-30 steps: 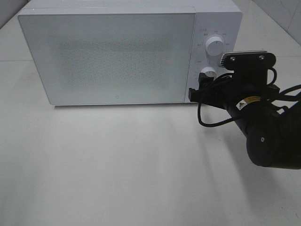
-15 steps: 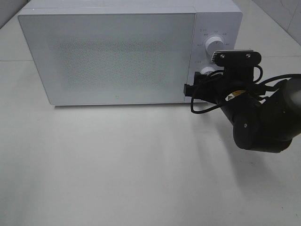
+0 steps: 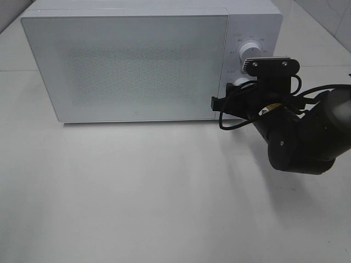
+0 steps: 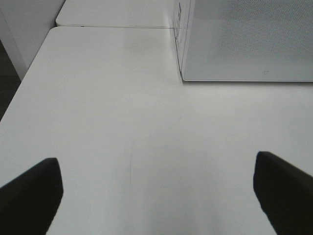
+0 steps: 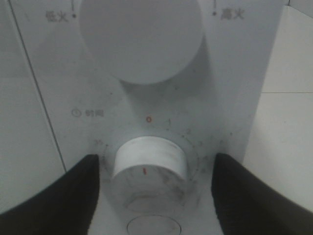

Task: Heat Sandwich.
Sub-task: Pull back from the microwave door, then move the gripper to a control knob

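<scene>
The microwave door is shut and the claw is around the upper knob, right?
Not quite: the microwave door is shut, but the right gripper has its open jaws on either side of the lower knob instead, as the right wrist view shows.

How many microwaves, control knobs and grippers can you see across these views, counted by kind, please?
microwave: 1
knobs: 2 (upper knob, lower knob)
grippers: 2 (left gripper, right gripper)
Total: 5
</scene>
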`<state>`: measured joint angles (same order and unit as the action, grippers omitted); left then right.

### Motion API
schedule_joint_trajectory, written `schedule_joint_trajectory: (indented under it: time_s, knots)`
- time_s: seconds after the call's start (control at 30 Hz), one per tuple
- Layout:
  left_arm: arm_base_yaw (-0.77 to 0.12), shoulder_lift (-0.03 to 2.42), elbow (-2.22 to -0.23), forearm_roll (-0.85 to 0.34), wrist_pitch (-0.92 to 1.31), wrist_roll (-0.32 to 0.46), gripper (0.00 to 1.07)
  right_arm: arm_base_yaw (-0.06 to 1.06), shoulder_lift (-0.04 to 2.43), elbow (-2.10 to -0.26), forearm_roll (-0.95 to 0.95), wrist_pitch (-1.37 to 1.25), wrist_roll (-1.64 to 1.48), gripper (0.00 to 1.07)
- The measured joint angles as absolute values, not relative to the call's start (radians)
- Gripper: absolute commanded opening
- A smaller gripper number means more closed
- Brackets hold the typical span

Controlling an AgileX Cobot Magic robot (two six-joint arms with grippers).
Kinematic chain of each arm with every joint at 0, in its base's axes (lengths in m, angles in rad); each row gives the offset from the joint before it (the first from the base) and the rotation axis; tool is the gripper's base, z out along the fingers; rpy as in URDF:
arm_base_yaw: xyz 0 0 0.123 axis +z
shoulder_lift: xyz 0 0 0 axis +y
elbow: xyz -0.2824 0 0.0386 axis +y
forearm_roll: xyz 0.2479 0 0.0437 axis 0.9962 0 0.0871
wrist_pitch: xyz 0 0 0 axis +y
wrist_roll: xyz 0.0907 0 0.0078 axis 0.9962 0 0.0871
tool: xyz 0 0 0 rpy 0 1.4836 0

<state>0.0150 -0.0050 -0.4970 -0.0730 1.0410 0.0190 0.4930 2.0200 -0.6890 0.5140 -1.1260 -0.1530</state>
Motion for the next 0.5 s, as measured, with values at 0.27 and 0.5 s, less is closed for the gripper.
schedule_joint_trajectory:
  time_s: [0.27, 0.5]
  knots:
    - [0.015, -0.005, -0.497, -0.073, 1.041, 0.019, 1.00, 0.493, 2.020, -0.691, 0.507, -1.126, -0.153, 0.10]
    - [0.015, -0.005, -0.497, -0.073, 1.041, 0.019, 1.00, 0.493, 2.020, -0.691, 0.507, -1.126, -0.153, 0.07]
